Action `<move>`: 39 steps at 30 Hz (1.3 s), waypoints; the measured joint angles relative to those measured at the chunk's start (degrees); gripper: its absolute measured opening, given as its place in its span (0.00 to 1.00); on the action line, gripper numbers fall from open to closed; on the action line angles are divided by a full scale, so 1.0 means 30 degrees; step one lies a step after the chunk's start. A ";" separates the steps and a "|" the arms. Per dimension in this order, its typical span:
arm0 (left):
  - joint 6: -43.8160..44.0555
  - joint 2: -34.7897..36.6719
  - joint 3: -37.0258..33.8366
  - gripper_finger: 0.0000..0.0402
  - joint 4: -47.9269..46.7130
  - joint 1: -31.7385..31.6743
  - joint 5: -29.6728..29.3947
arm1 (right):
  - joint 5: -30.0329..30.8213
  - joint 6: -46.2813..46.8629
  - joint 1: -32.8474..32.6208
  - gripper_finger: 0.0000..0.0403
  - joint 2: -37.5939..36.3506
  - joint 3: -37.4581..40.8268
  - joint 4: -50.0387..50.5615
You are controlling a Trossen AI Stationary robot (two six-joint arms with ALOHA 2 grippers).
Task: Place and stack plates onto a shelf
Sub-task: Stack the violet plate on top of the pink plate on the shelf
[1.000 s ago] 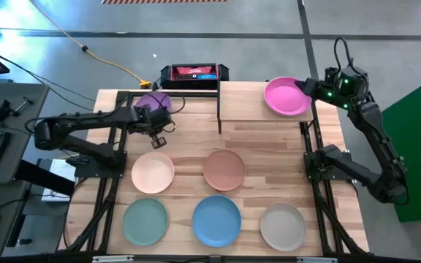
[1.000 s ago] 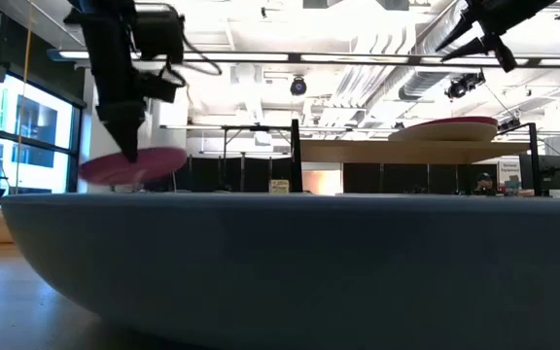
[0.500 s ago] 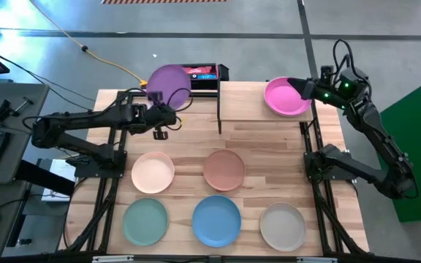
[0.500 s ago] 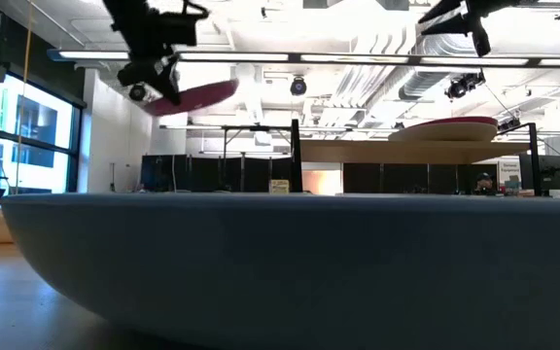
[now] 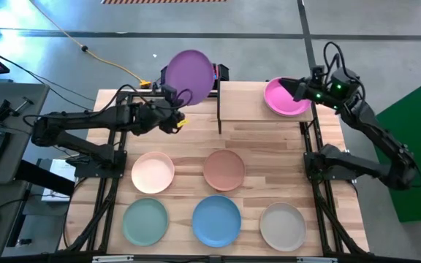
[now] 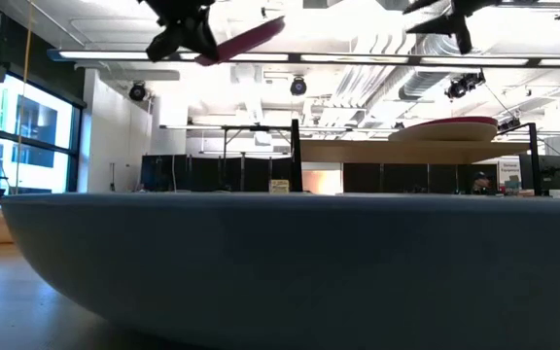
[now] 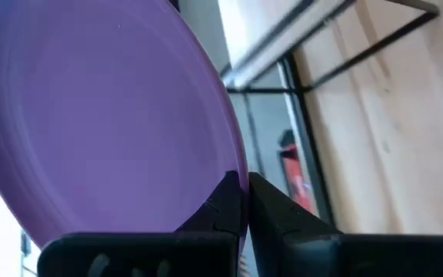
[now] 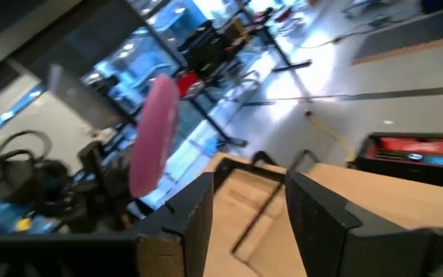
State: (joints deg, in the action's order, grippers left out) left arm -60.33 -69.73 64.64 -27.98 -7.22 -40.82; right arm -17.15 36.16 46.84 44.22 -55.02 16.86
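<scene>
My left gripper (image 5: pixel 175 111) is shut on the purple plate (image 5: pixel 190 73) and holds it high over the table's far edge, just left of the shelf (image 5: pixel 243 108). In the low view this plate (image 6: pixel 251 37) shows tilted near the top. The magenta plate (image 5: pixel 285 98) rests on its base on the shelf's right half. My right gripper (image 5: pixel 289 88) hovers open above that plate's far right rim. Nothing is between its fingers (image 8: pixel 183 211) in the right wrist view. My left gripper pinches the purple plate's rim (image 7: pixel 237 168) between its two fingers. The fingers come from the table's left, slanting a little downward. The plate is lifted clear of table and shelf and stands steeply tilted, reaching past the fingers toward the far edge.
On the tabletop lie a peach plate (image 5: pixel 153 172), a terracotta plate (image 5: pixel 224 169), a mint plate (image 5: pixel 145 222), a blue plate (image 5: pixel 216 220) and a beige plate (image 5: pixel 282 226). A red-and-black device (image 5: pixel 222 71) sits beyond the table's far edge, left of the shelf. The shelf's left half is bare wood.
My left gripper has risen and gone toward the far edge and the shelf while rolling. The purple plate went from low and nearly flat at the far left to high and steeply tilted. My right gripper has shifted a little toward the table's left, above the magenta plate.
</scene>
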 joint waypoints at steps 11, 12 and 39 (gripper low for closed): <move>-0.5347 0.0000 0.0000 0.00 0.0719 0.1185 0.0444 | 0.0232 0.0474 -0.3852 0.30 0.1725 0.0000 -0.4336; -0.5623 0.0000 0.0000 0.00 0.0712 0.1338 0.0445 | 0.0367 0.0520 -0.4181 0.30 0.1917 0.0000 -0.4614; -0.0424 -0.1526 0.0000 0.00 -0.6898 0.4329 0.6272 | 0.6192 0.3633 -1.0496 0.28 0.6953 0.0007 -0.3546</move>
State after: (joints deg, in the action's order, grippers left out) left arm -61.60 -74.31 64.64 -48.68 5.77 -22.00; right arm 1.43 47.06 15.36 65.08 -55.00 6.22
